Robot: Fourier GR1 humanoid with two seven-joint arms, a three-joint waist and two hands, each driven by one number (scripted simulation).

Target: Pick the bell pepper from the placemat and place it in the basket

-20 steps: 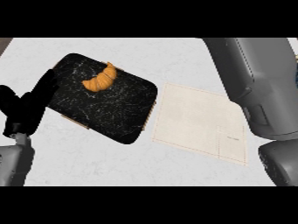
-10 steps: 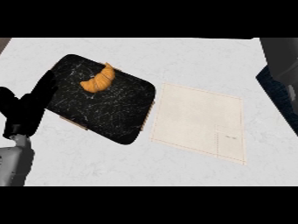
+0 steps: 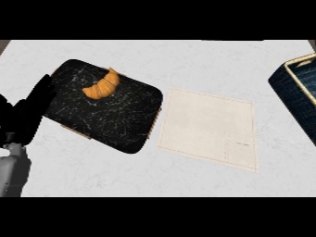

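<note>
The pale placemat [image 3: 211, 129] lies at the counter's middle with nothing on it. No bell pepper shows anywhere in the head view. A dark blue woven basket [image 3: 298, 97] with a tan rim stands at the right edge, partly cut off, so its inside is mostly out of sight. My left hand [image 3: 20, 115] rests open at the left, fingers up, beside the black board. My right hand is not in the picture, only a dark bit of that arm at the upper right edge.
A black marbled board [image 3: 112, 120] lies left of the placemat, and an orange croissant [image 3: 102, 85] sits near its far end. White counter top [image 3: 187, 60] stretches beyond both. The counter's left corner meets a dark floor.
My right forearm, which covered the right side a second ago, has drawn almost out of the picture to the right and uncovered the basket. The left hand has stayed put.
</note>
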